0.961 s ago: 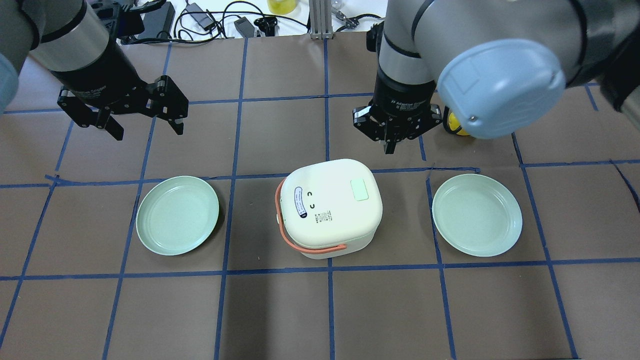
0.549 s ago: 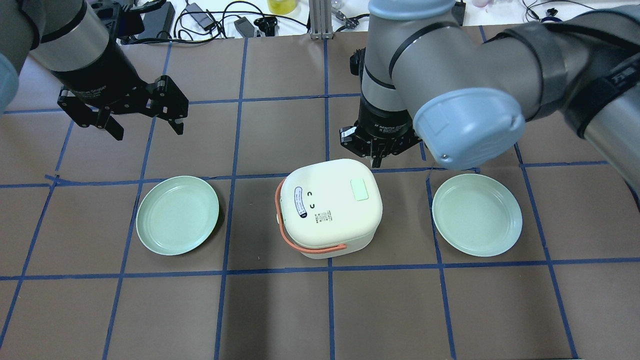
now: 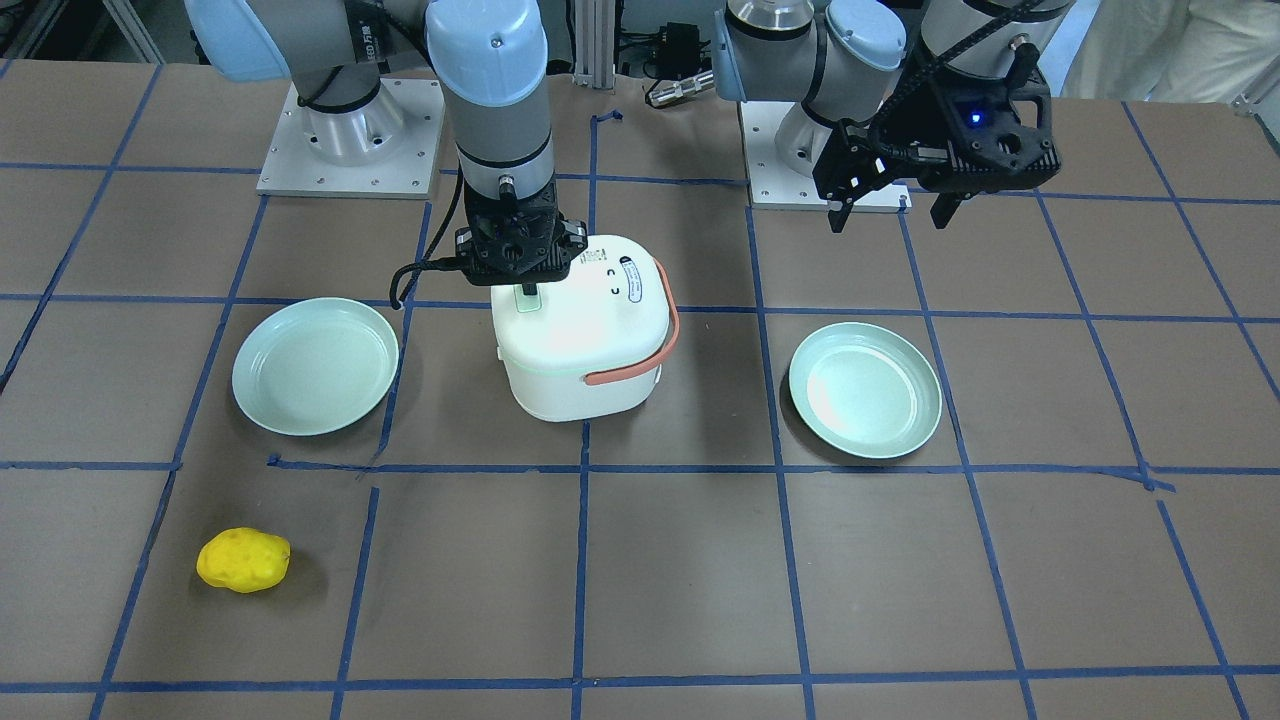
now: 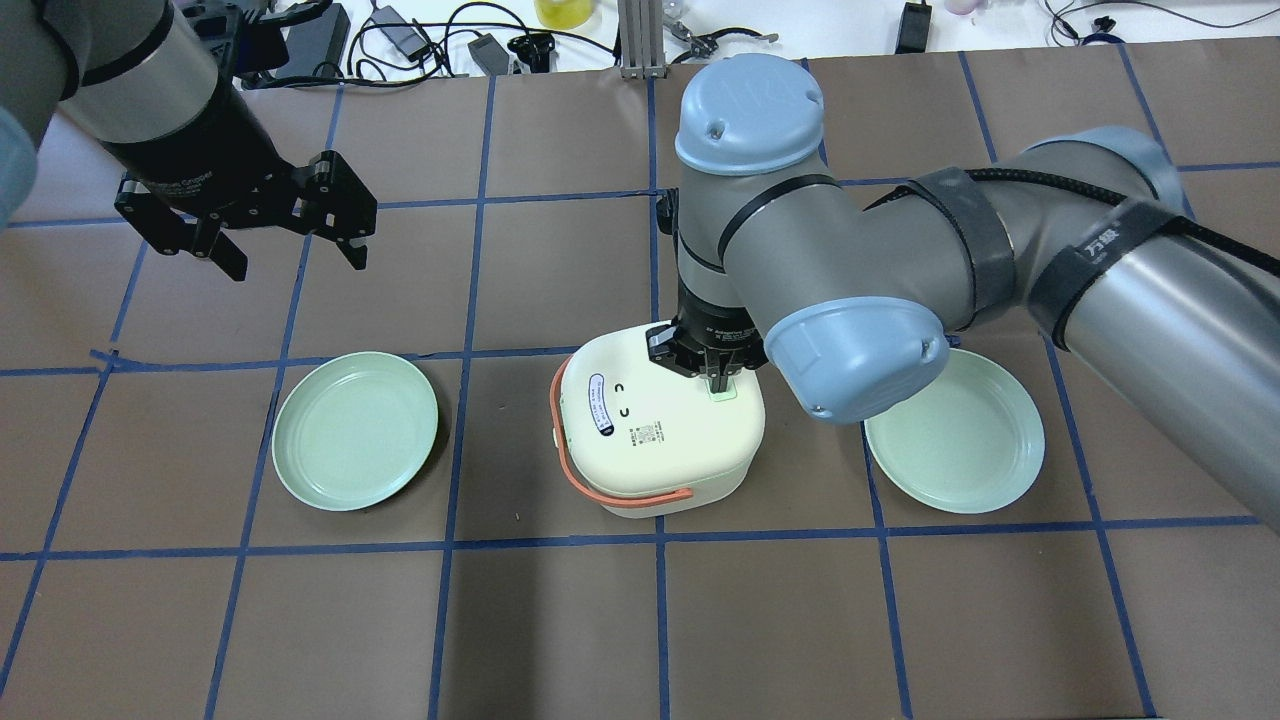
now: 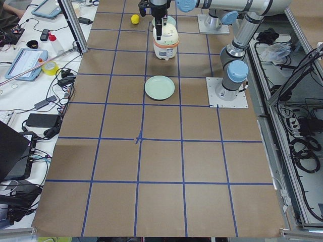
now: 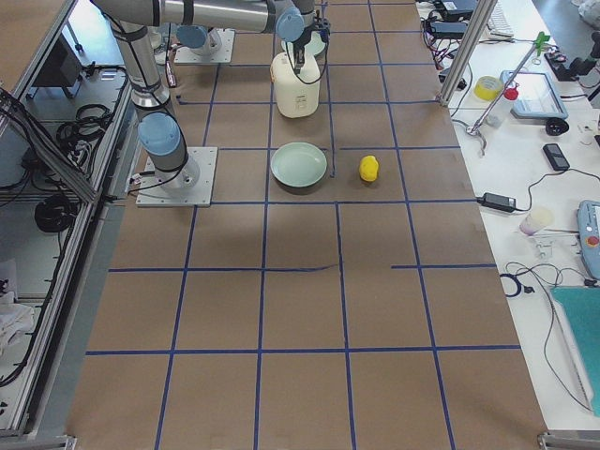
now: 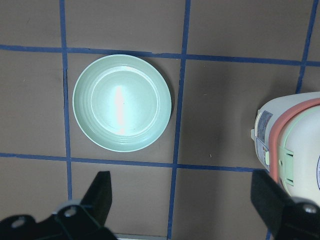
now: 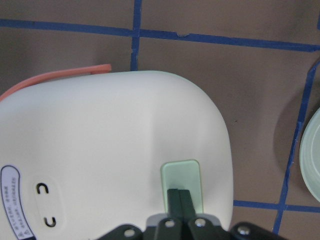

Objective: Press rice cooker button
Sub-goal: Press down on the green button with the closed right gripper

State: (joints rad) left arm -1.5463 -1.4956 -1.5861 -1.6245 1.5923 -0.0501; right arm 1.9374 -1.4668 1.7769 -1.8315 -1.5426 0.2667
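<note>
Two arms work over the brown-paper bench, and the cream rice cooker stands upright near its middle, between two pale green plates. Its orange handle is folded down around the side facing the robot's left. The right gripper points straight down over the lid with its fingers pressed together. In the right wrist view their tips lie on the near edge of the green button and appear to touch it. The left gripper hangs well apart from the cooker, spread wide and holding nothing, above bare bench beyond the left plate. The right plate lies partly under the right arm's elbow in the overhead view. One yellow lumpy object sits on the far side of the bench.
</note>
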